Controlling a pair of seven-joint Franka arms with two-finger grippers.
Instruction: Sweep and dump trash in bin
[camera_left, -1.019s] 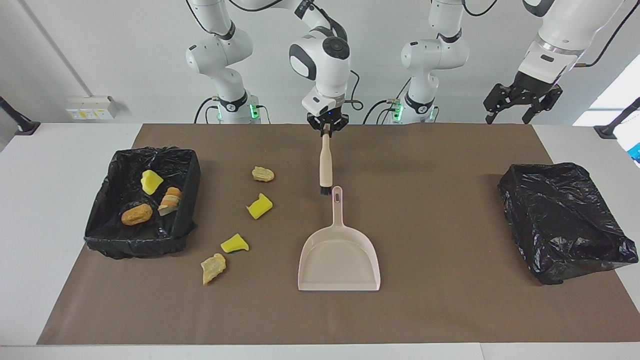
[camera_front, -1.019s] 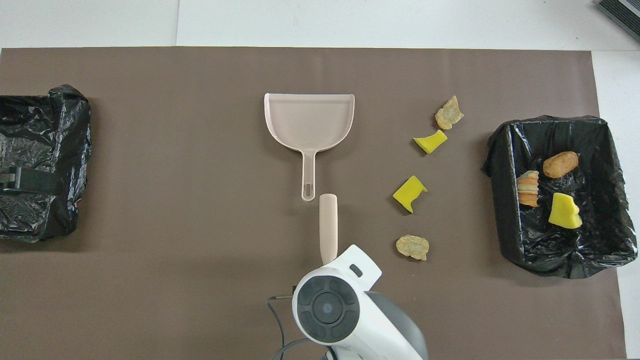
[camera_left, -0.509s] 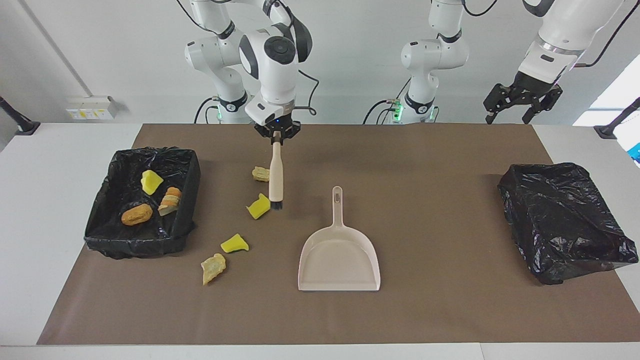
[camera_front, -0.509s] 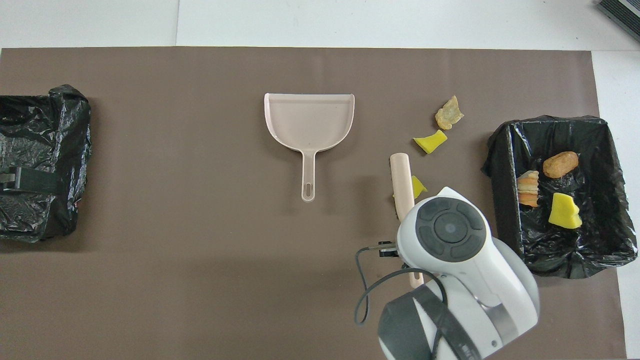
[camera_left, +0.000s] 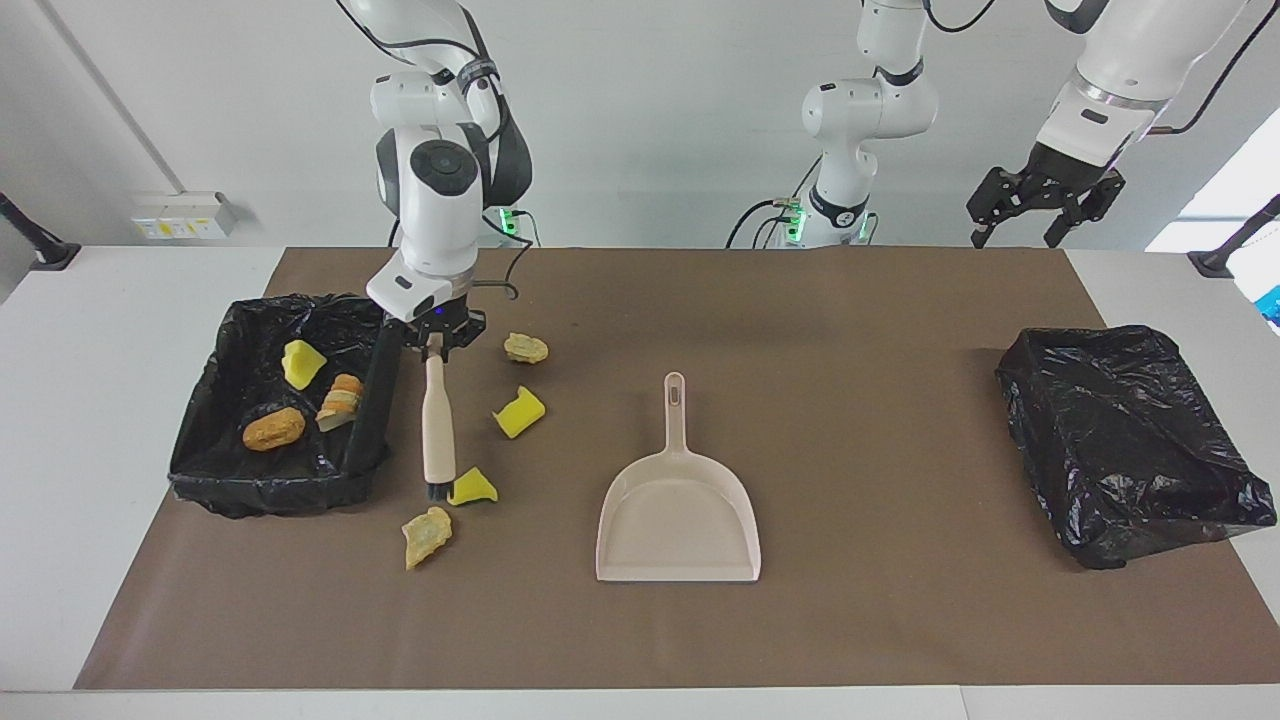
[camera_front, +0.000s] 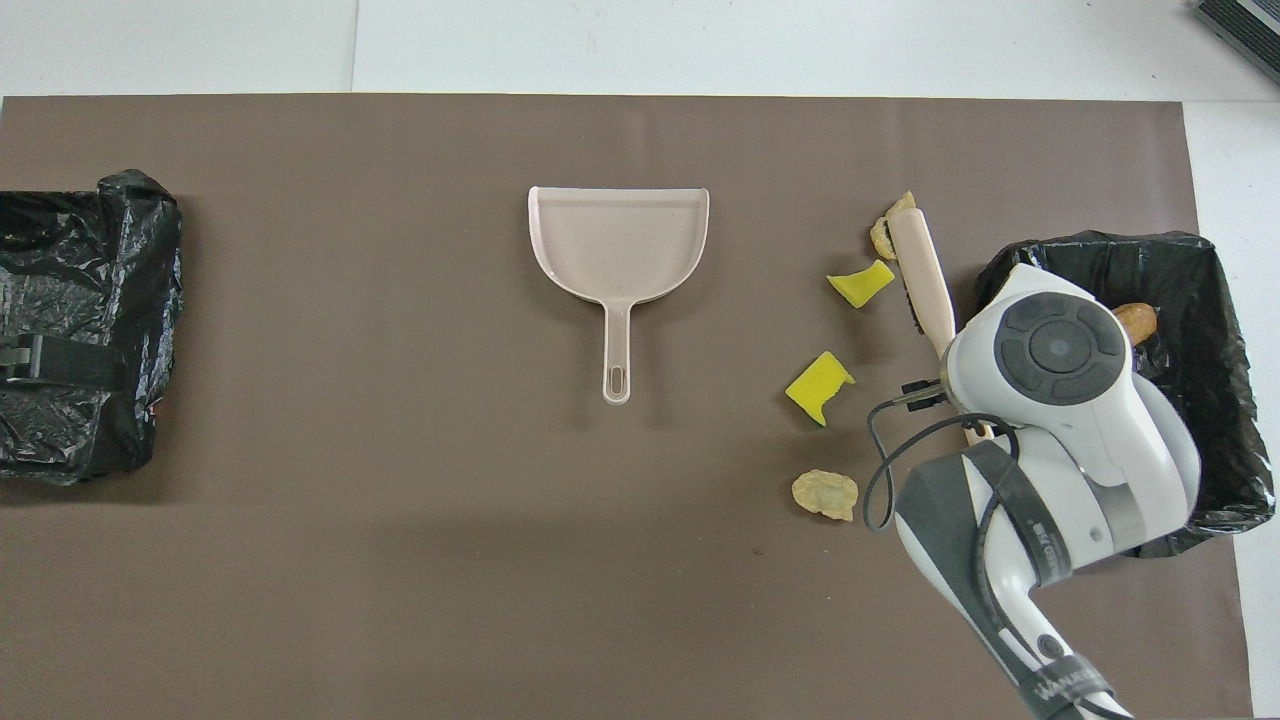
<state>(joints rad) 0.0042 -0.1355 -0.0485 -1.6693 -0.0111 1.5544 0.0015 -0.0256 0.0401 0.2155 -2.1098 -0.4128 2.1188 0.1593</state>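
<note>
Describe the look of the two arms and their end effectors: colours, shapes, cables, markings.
Both arms are glossy white with rounded joints and dark grey joint bands. Black cables loop along them, and green lights glow at the bases. The right end effector is black with a small blue light; the left end effector is black and claw-like.

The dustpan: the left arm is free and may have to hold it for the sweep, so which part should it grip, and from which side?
Probably the handle of the dustpan, taken from above. It is a narrow straight bar lying flat and pointing toward the robots, with nothing beside it, while the wide scoop faces away from them. The left gripper waits raised at its own end of the table.
</note>
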